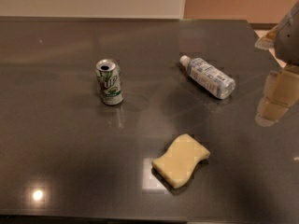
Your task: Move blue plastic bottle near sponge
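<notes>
The blue plastic bottle [208,76] lies on its side on the dark table [56,139], right of centre, with its white cap pointing to the far left. The pale yellow sponge [181,160] lies flat nearer the front, below and a little left of the bottle, well apart from it. My gripper [279,80] hangs at the right edge of the view, to the right of the bottle, above the table and touching nothing. It holds nothing.
A green-white soda can [109,82] stands upright left of centre, well apart from the bottle and the sponge. The table's far edge meets a pale wall. Its right edge runs just behind the gripper.
</notes>
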